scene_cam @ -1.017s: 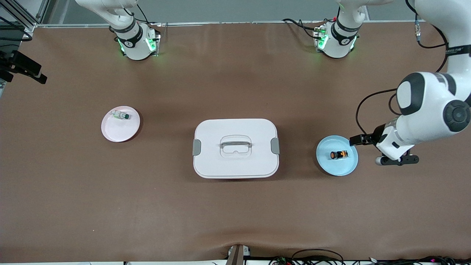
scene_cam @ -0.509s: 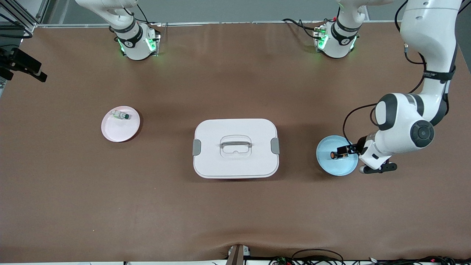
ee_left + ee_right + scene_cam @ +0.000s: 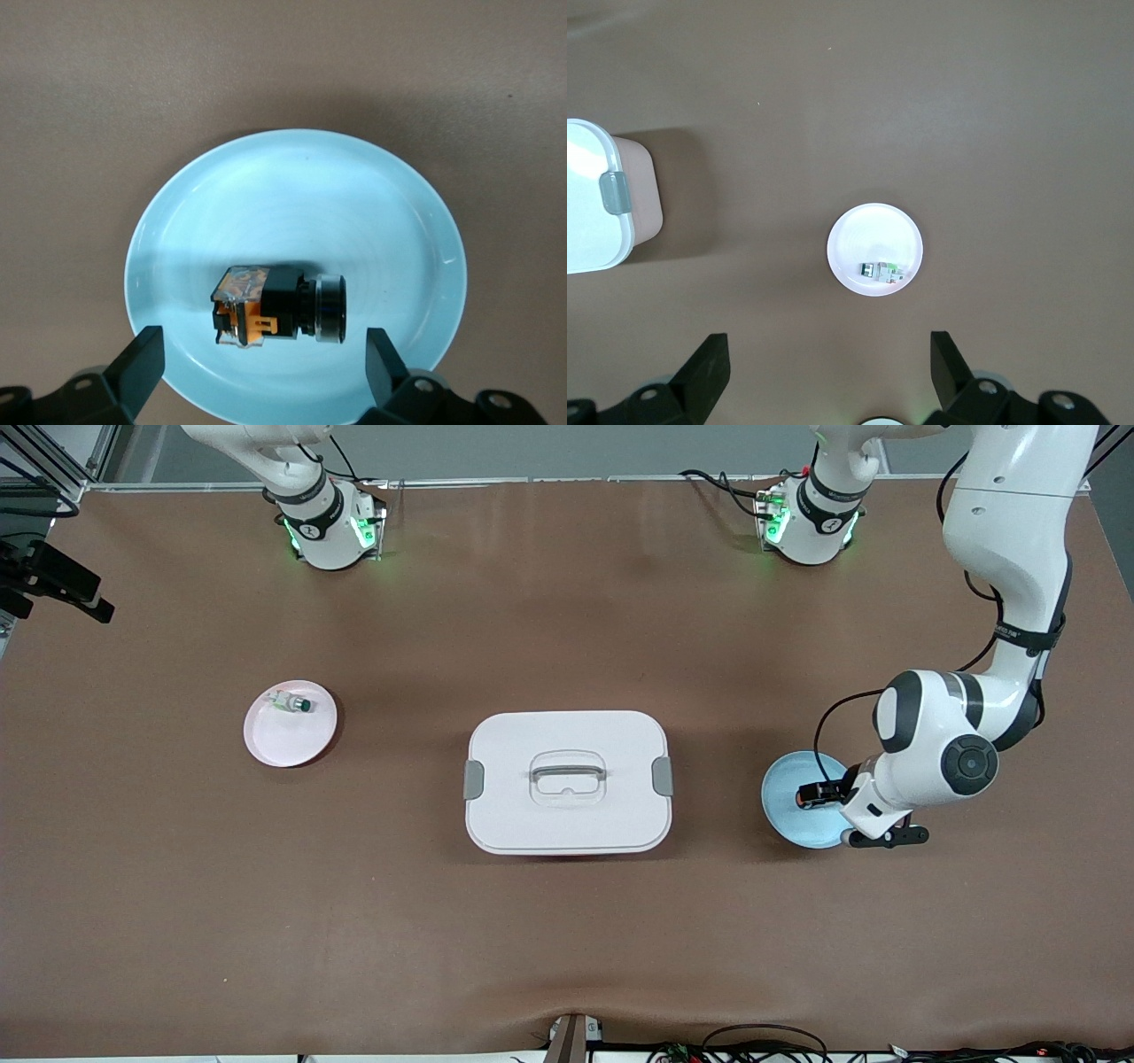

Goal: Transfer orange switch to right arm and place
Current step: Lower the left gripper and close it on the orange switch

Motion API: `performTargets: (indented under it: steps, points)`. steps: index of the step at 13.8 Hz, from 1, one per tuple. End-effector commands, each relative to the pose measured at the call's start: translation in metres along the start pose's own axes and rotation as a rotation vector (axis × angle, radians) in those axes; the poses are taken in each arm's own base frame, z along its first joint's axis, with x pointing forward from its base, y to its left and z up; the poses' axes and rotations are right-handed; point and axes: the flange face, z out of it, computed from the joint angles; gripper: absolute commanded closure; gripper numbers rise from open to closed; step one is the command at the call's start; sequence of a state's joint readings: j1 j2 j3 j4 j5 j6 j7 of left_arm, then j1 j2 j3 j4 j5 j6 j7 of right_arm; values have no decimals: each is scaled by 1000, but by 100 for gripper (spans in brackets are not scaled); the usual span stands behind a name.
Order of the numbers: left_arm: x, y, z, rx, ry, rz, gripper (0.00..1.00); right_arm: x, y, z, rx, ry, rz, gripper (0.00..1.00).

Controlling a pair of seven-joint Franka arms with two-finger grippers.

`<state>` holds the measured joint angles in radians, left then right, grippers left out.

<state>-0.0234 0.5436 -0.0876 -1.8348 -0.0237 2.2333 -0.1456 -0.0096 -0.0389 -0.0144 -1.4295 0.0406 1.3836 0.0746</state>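
Note:
The orange switch (image 3: 279, 305) lies on its side on a pale blue plate (image 3: 292, 204), with its black body and orange marks showing. In the front view the switch (image 3: 802, 798) is partly covered by my left gripper (image 3: 819, 793), which hangs over the blue plate (image 3: 788, 819). In the left wrist view my left gripper (image 3: 263, 354) is open, a finger (image 3: 142, 359) on either side of the switch and clear of it. My right gripper (image 3: 830, 359) is open and empty, high above the table near a pink plate (image 3: 875, 239). In the front view both arms show.
A white lidded box (image 3: 567, 781) with grey clips stands mid-table between the two plates. The pink plate (image 3: 291, 735) toward the right arm's end holds a whitish part with a green tip (image 3: 291, 703). Brown mat covers the table.
The left arm has lowered its open gripper over the blue plate and astride the switch. The right arm's view gives no earlier frame.

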Motion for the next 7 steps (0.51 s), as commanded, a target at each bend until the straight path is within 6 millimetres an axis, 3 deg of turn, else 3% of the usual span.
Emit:
performTargets:
  steps: [1, 7]
  points:
    - [1, 4, 5, 2, 1, -4, 0, -7, 0, -4, 15, 6, 17, 0]
    - [3, 8, 17, -2, 2, 0, 0, -7, -3, -7, 19, 14, 59, 0]
